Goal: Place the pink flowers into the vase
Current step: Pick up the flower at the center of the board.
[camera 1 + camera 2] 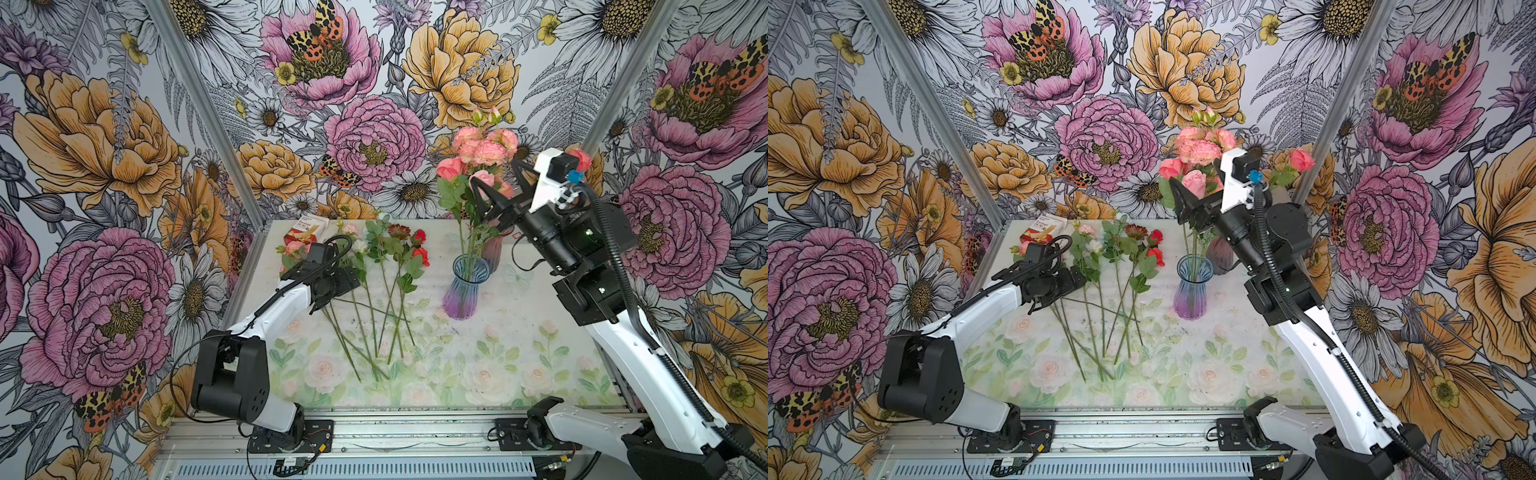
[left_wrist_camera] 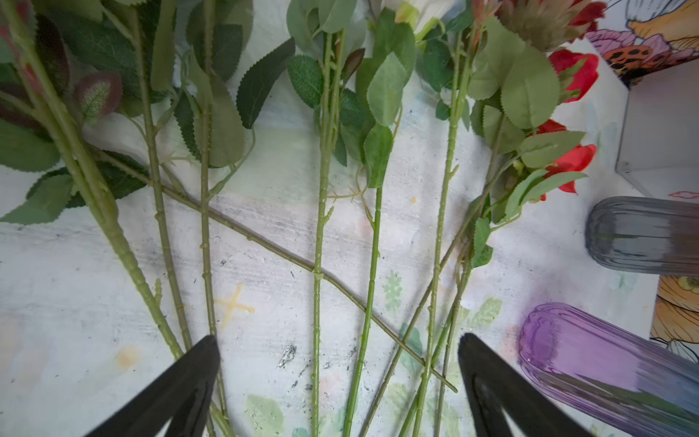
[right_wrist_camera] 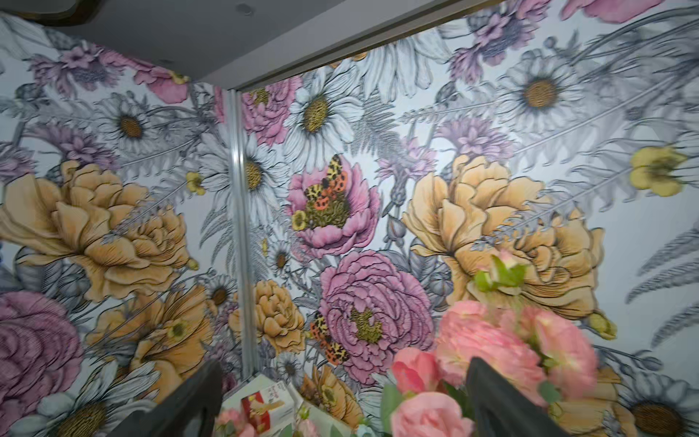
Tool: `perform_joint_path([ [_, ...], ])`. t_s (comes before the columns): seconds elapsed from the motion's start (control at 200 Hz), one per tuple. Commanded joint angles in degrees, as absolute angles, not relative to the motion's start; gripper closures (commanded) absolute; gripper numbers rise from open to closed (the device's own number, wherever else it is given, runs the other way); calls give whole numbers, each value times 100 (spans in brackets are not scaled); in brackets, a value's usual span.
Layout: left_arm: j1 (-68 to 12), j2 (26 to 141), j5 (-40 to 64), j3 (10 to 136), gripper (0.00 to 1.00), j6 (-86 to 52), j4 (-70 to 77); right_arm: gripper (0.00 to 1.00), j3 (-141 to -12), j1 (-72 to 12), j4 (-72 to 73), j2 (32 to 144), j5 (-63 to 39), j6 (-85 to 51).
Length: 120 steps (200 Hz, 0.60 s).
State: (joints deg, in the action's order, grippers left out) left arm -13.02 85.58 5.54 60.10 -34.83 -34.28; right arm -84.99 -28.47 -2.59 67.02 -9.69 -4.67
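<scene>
A blue-and-purple glass vase stands mid-table with pink flowers upright in it. My right gripper is raised at bloom height, open, with a pink rose showing between its fingers and not pinched. More pink flowers lie on the table at the back left, partly hidden by my left wrist. My left gripper hovers open over several green stems lying flat and holds nothing.
Red blooms, a dark maroon bloom and a small white rose lie among the stems. A second, greyish-pink vase stands behind the first. A red-and-white box sits at the back left corner.
</scene>
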Motion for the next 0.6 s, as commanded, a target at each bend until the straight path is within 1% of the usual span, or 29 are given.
perform_joint_path([
  [0.0, -1205, 8331, 362, 5994, 1, -3630, -3753, 1, -8604, -3343, -809, 7128, -1846, -28],
  [0.145, -999, 8148, 172, 5657, 2, -3601, -3845, 1, -8632, -3922, -961, 7699, -1984, 114],
  [0.22, -655, 8128, 414, 5389, 2, -3771, -3860, 1, -8608, -4167, -961, 7971, -2068, 141],
  [0.335, -208, 8080, 391, 5126, 3, -3979, -3850, 1, -8683, -4483, -1047, 8426, -2194, 210],
  [0.41, -150, 8071, 315, 5140, 4, -3997, -3845, 1, -8708, -4511, -1055, 8709, -2305, 195],
  [0.425, -147, 8085, 298, 5159, 4, -4007, -3835, 1, -8717, -4646, -1055, 8754, -2329, 182],
  [0.475, -160, 8161, 264, 5201, 5, -4054, -3781, 0, -8728, -4706, -1057, 8952, -2388, 145],
  [0.595, -167, 8565, 317, 5335, 12, -4174, -3628, 0, -8779, -4714, -1050, 9427, -2434, 28],
])
